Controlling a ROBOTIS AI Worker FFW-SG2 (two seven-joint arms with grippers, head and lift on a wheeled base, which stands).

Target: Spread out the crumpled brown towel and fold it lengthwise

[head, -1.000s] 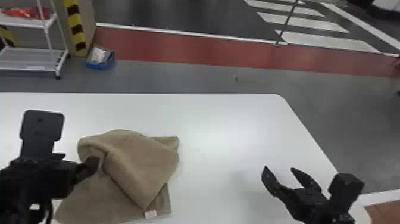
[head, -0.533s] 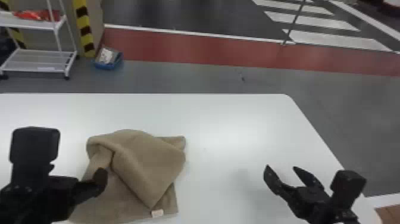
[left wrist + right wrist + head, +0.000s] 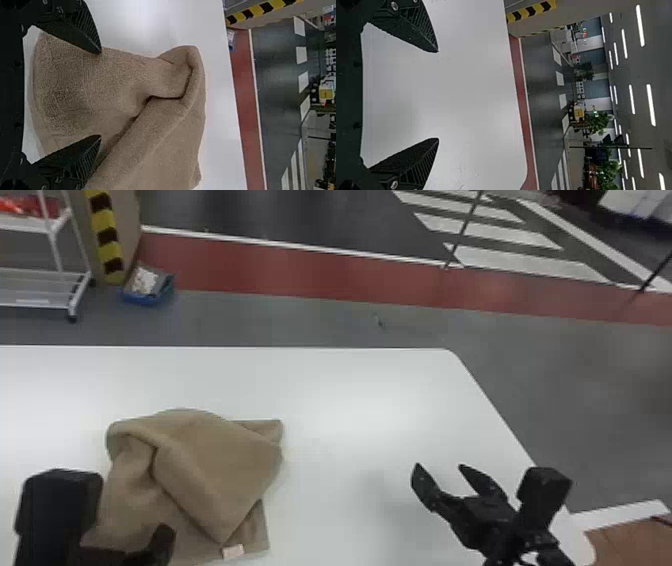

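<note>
"Towel (image 3: 215, 470) location?"

"On the white table (image 3: 350, 400), on the robot's left side. Brown cloth, partly spread; one thick flap lies folded over the rest and narrows to a corner at the near edge, beside a small pale label (image 3: 233, 551). A second corner sticks out at the far right of the cloth."

"Condition of the surface?"

"Uneven. A deep crease runs slantwise beside the flap, and the far left edge is rolled into a rounded bulge."

"Left gripper (image 3: 161, 542)?"

"Over the near left part of the towel. In its wrist view the left gripper (image 3: 100, 94) has its fingers set wide, with brown cloth seen between them and nothing clamped. Whether the tips touch the cloth, I cannot tell."

"Right gripper (image 3: 440, 467)?"

"Near the table's right side, well apart from the towel. Fingers spread wide, nothing held; bare white tabletop shows between the tips."

"Surroundings?"

"Beyond the table, on the floor: a white wheeled rack (image 3: 75, 292), a yellow-and-black striped post (image 3: 106, 235) and a blue bin (image 3: 147, 297) just beside that post."
</note>
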